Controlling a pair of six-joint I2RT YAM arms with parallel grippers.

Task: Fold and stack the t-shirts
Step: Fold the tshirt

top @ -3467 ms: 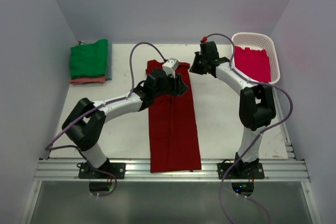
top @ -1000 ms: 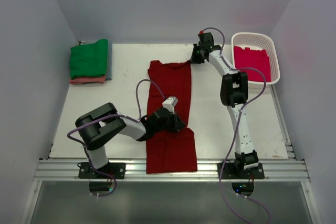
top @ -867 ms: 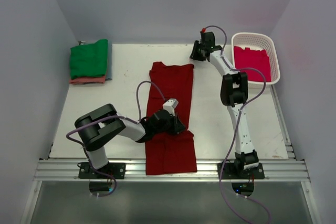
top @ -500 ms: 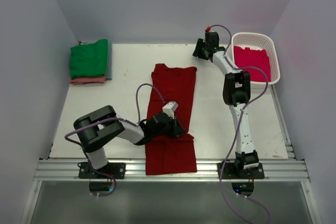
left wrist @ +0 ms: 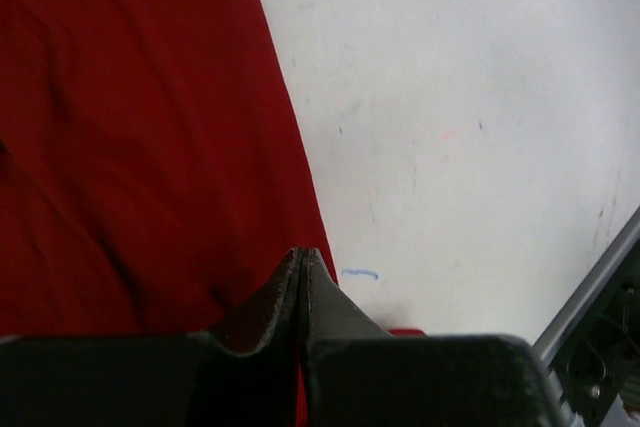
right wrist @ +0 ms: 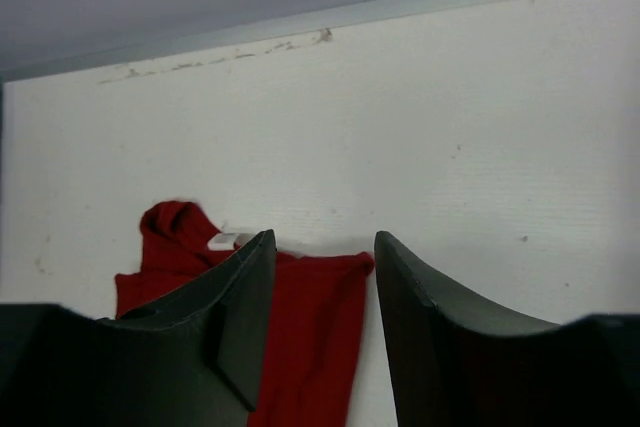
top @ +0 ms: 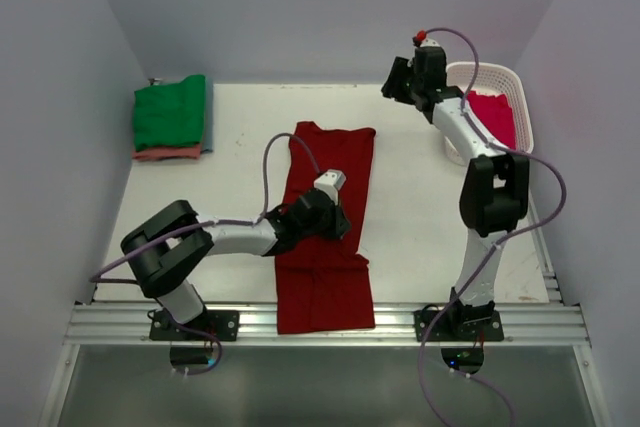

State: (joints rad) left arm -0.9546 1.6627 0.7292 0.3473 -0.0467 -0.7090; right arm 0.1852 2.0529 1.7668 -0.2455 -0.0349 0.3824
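The large dark red cloth t-shirt (top: 335,162) is lying lengthwise, near-to-far, on the white table (top: 230,167). The left gripper (left wrist: 303,255), fingers pressed together, is moving just above its right edge. The right gripper (right wrist: 325,239) is hovering, fingers apart, beyond its collar.

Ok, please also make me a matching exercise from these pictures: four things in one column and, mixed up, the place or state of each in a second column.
Column one:
1. dark red t-shirt
2. green t-shirt
3. crimson-pink t-shirt
4. right arm's fingers

Column two:
A. inside the white basket
B. open, holding nothing
C. on top of the folded pile at the far left corner
D. laid out long in the middle of the table

Pairs: 1-D, 2-C, 3-A, 4-B.
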